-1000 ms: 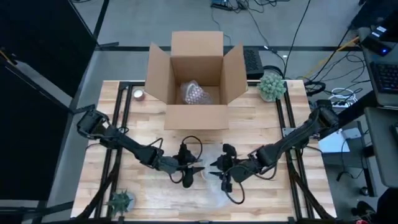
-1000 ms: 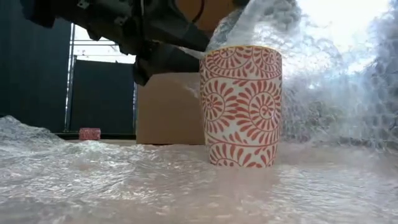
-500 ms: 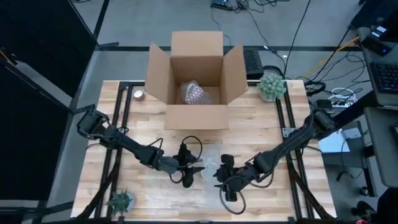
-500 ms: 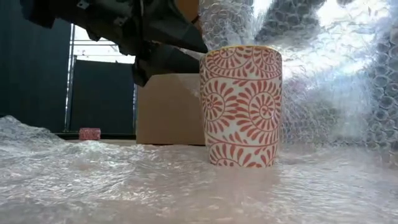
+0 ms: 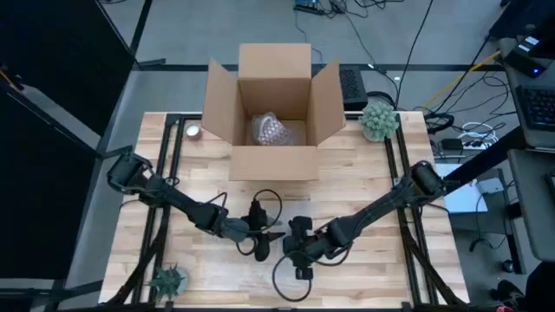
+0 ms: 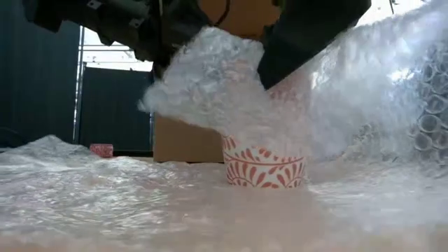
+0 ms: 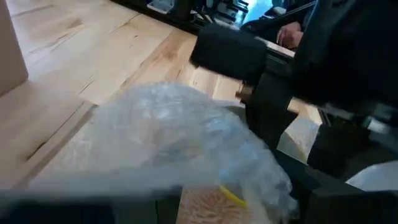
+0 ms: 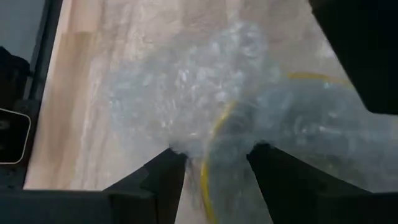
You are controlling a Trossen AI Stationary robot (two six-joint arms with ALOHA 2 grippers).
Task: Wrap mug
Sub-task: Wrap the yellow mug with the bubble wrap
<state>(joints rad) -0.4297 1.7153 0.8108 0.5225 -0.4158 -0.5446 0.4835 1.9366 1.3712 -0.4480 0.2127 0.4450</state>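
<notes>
A mug (image 6: pixel 264 169) with a red swirl pattern stands upright on a sheet of bubble wrap (image 6: pixel 140 203) at the table's near middle. A flap of the wrap (image 6: pixel 210 77) lies folded over its top, so only its lower band shows. Its yellow rim (image 8: pixel 217 124) shows through the wrap. My right gripper (image 5: pixel 292 249) is open at that flap just above the mug. My left gripper (image 5: pixel 269 236) stays close at the mug's left side, its tips hidden by the wrap. My right gripper has its two fingers apart against the bubble wrap flap (image 8: pixel 205 146); whether no layer of it, one or several lie between them, I cannot tell. It reaches in from the table's right, over the mug's top. The flap drapes from the gripper over the rim and down the mug's left side.
An open cardboard box (image 5: pixel 273 113) holding a wrapped item (image 5: pixel 270 130) stands at the far middle. A green plant (image 5: pixel 379 120) is at the far right, another (image 5: pixel 169 279) at the near left, and a small tin (image 5: pixel 192 132) at the far left.
My right gripper has gone toward the table's left, drawing the bubble wrap flap with it. The flap, which stood up behind and to the right of the mug, is now folded over the mug's top and hides its upper part. The mug has stayed in place.
</notes>
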